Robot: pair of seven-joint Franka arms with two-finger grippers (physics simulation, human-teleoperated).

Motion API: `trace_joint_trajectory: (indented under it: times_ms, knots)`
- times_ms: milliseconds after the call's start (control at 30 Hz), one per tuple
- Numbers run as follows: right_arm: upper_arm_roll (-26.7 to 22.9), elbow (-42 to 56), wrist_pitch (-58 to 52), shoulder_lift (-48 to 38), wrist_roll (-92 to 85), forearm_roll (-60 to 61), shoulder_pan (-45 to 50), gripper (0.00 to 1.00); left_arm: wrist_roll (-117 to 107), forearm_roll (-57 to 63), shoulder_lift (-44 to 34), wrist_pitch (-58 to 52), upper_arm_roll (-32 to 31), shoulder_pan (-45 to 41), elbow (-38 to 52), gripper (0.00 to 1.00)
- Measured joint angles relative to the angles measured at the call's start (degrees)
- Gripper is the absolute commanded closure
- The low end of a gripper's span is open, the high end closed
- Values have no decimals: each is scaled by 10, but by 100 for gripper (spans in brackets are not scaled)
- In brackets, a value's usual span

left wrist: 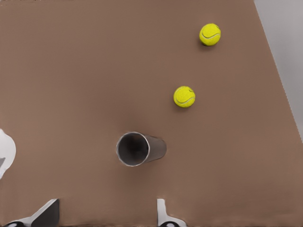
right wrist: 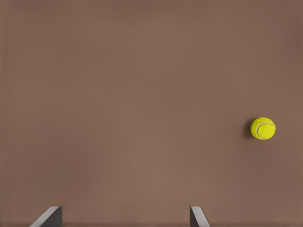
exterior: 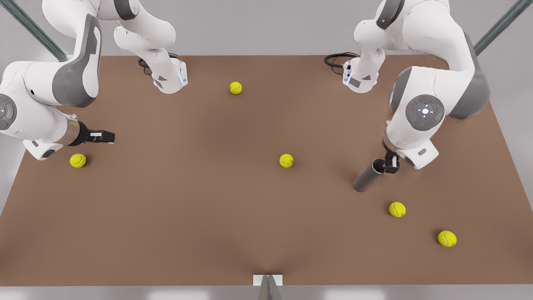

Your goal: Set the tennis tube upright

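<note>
The tennis tube (exterior: 368, 177) is a grey cylinder on the brown table at the front view's right. Its hollow end points up toward the wrist camera, and it looks close to upright. In the left wrist view I look down into the mouth of the tennis tube (left wrist: 140, 149). My left gripper (exterior: 390, 166) hangs well above the tube's top rim. Its fingers are open in the left wrist view (left wrist: 106, 213), and the tube sits beyond their tips, not between them. My right gripper (exterior: 107, 136) waits high above the table at the front view's left, open (right wrist: 123, 216) and holding nothing.
Several tennis balls lie scattered on the table (exterior: 200, 208). Two of them (exterior: 397, 209) (exterior: 447, 238) lie just in front of the tube. One ball (exterior: 78, 160) sits below the right gripper. Another (exterior: 286, 160) is mid-table and one more (exterior: 235, 88) at the back.
</note>
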Motion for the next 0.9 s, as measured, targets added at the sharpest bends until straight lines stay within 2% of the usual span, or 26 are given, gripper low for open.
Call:
trace_joint_trajectory:
  times_ms: [67, 167, 500, 900]
  knots:
    - [0, 0, 0, 0, 0, 0, 0, 0, 85, -48, -62, 7, 35, 2, -32, 0]
    - [0, 0, 0, 0, 0, 0, 1, 0, 205, -88, -85, 14, 49, 8, -43, 0]
    - [0, 0, 0, 1, -1, 0, 0, 0, 497, -111, -63, 37, 50, 8, -42, 0]
    - [0, 1, 1, 2, -2, 0, 1, 0, 683, -104, -56, 44, 50, 5, -42, 0]
